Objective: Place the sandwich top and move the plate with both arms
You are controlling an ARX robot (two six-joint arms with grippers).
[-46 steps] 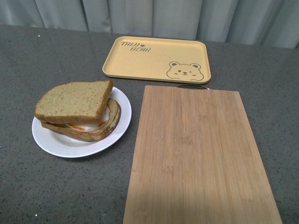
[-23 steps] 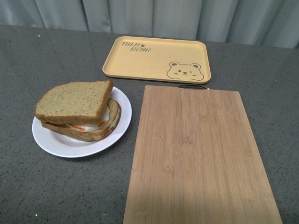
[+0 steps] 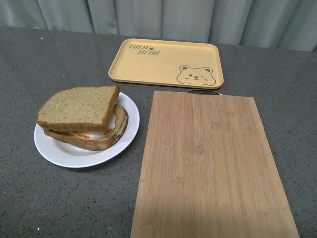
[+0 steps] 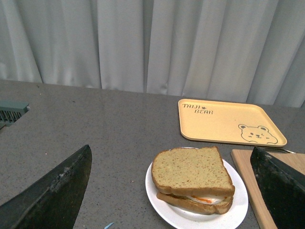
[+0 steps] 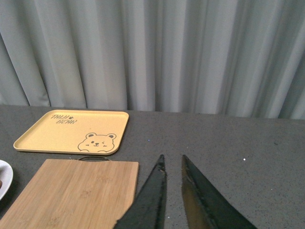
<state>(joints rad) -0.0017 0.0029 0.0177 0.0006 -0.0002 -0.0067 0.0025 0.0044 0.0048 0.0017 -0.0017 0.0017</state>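
The sandwich top (image 3: 79, 107), a plain tan speckled slice, lies on the stacked sandwich on the white plate (image 3: 59, 153) at the left of the dark table. The left wrist view shows the same sandwich top (image 4: 192, 171) and plate (image 4: 238, 210) lying between and ahead of my left gripper (image 4: 171, 157), whose jaws stand wide open with nothing in them. My right gripper (image 5: 172, 157) is shut and empty, hovering over bare tabletop to the right of the board. Neither arm appears in the front view.
A bamboo cutting board (image 3: 210, 163) lies right of the plate. A yellow bear tray (image 3: 166, 62) sits behind it near the grey curtain. The cutting board (image 5: 71, 195) and tray (image 5: 71, 131) also show in the right wrist view.
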